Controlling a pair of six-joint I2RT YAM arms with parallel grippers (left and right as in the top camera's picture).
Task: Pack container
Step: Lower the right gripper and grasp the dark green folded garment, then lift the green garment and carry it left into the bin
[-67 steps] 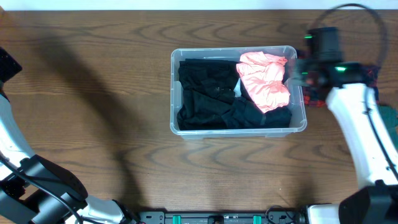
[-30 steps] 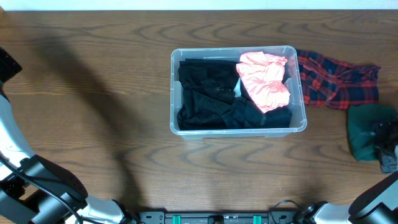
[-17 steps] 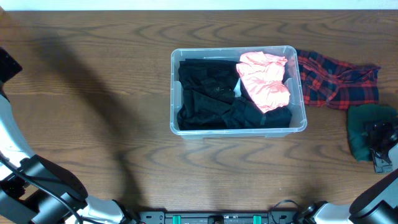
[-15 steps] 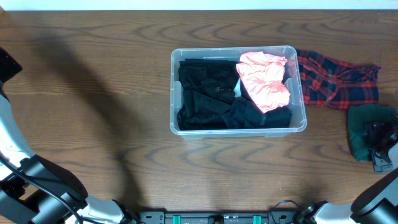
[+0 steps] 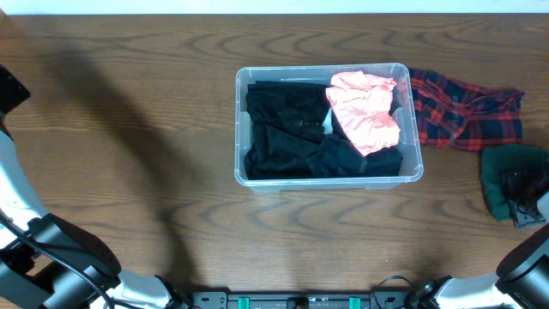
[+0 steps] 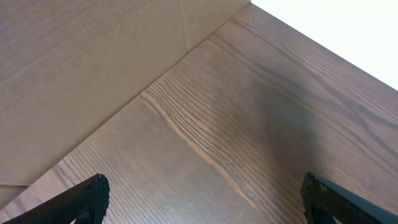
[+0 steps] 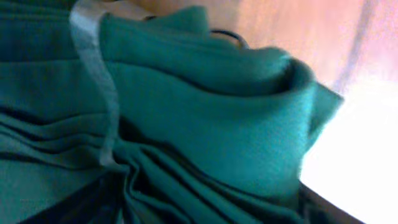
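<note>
The clear plastic container (image 5: 241,129) stands in the middle of the table, holding black clothes (image 5: 287,129) and a crumpled pink garment (image 5: 364,107). A green cloth (image 5: 496,176) lies at the far right edge. My right gripper (image 5: 525,202) is down on it. In the right wrist view the green cloth (image 7: 205,118) fills the frame and bunches in folds between the jaws of my right gripper (image 7: 202,208), whose fingers barely show. My left gripper (image 6: 205,199) hangs open over bare wood at the far left, with nothing between its fingers.
A red and black plaid cloth (image 5: 463,112) lies just right of the container, behind the green cloth. The left arm (image 5: 17,202) runs along the table's left edge. A pale wall panel (image 6: 81,68) meets the table near the left gripper.
The right gripper has settled onto the green cloth and its jaws have drawn inward, gathering the fabric. The left arm and the container have not moved.
</note>
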